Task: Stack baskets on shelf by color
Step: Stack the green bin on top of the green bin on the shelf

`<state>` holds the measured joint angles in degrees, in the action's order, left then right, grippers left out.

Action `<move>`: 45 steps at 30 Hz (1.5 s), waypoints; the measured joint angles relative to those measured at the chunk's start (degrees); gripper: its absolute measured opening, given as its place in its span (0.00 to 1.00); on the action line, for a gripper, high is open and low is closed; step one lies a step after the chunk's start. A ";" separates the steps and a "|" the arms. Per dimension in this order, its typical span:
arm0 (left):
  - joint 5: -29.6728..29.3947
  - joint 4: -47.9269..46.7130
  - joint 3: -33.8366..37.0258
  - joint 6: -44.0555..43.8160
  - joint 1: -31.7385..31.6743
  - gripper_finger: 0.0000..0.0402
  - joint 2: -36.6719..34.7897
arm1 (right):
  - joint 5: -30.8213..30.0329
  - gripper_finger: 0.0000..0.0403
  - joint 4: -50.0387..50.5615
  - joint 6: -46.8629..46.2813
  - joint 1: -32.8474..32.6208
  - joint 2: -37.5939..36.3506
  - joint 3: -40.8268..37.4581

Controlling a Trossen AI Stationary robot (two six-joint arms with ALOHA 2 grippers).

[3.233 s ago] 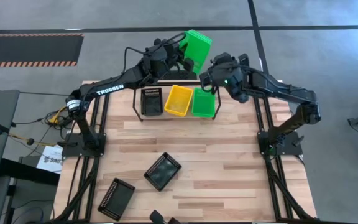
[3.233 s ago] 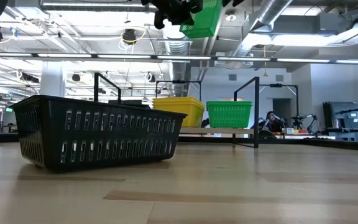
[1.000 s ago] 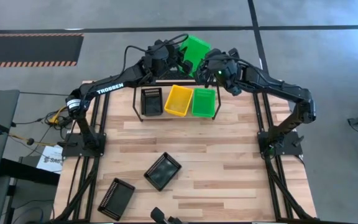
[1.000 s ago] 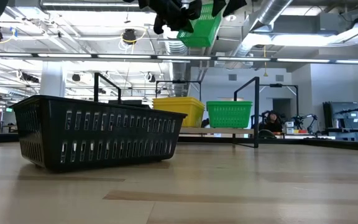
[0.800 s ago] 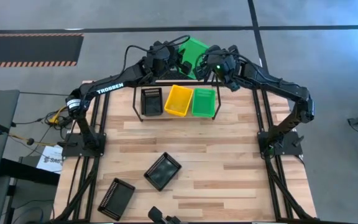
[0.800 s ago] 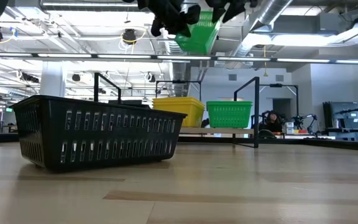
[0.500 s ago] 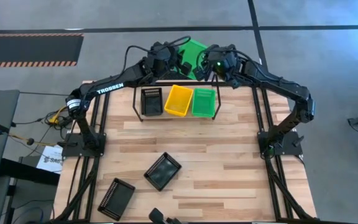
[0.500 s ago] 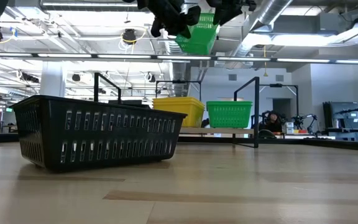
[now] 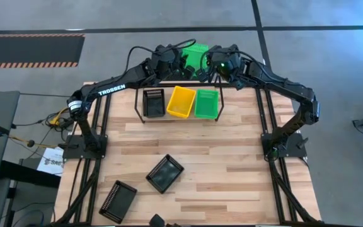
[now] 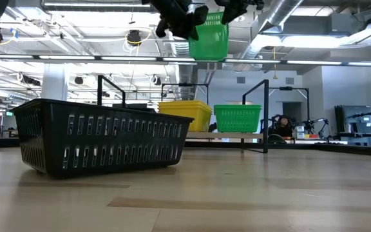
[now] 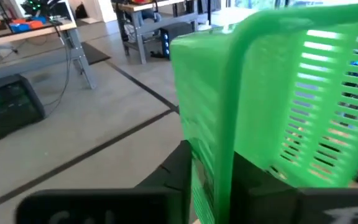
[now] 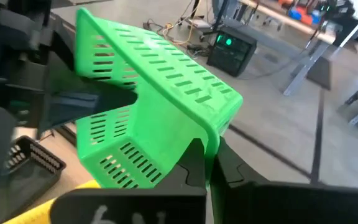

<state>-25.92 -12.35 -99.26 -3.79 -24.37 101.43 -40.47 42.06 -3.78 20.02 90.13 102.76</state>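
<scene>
A bright green basket [image 9: 196, 57] of thin plastic, with slotted mesh walls and a smooth rounded rim, was held in the air above the back edge of the table, behind the shelf [image 9: 179, 104]. The left gripper [image 9: 180, 61] was clamped on one wall of this basket; in the left wrist view its two dark fingers [image 11: 178, 167] stood on both sides of the green rim [image 11: 229, 112]. The right gripper [image 9: 214, 65] pinched the opposite wall, its fingers [image 12: 194, 158] closed together on the rim [image 12: 185, 102].

The shelf was a low rack of black metal tube with a pale wooden base. In it sat three stacks side by side: black baskets [image 9: 153, 102], yellow baskets [image 9: 181, 101] and green baskets [image 9: 207, 103]. From the low view, the held basket [image 10: 208, 40] hung well above the yellow [image 10: 187, 115] and green [image 10: 237, 118] ones.

Two more black baskets lay on the wooden plank table [image 9: 232, 164], well apart from the shelf: one [image 9: 164, 173] near the middle, turned at an angle, and another [image 9: 116, 201] near the front left corner.
</scene>
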 joint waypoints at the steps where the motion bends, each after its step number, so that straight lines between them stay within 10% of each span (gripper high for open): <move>1: -0.77 -1.60 -1.09 0.08 0.35 0.11 0.00 | 0.00 0.01 -0.40 0.58 -0.24 0.00 -0.02; 18: -17.88 -23.21 -14.40 0.94 5.98 0.28 -0.20 | 6.69 0.01 -7.34 5.60 -0.75 -0.55 -0.19; 31: -7.74 -24.84 -13.87 -3.32 3.74 0.30 -0.20 | 5.17 0.00 -5.59 8.10 -2.32 -0.61 -0.19; 45: -4.25 -23.73 -15.81 -6.66 3.74 0.68 -0.11 | 9.29 0.00 -2.99 10.48 2.54 -4.11 -0.17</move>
<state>-30.17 -36.08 -115.08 -10.45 -20.62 101.32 -31.18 39.07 6.70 22.56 86.02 102.58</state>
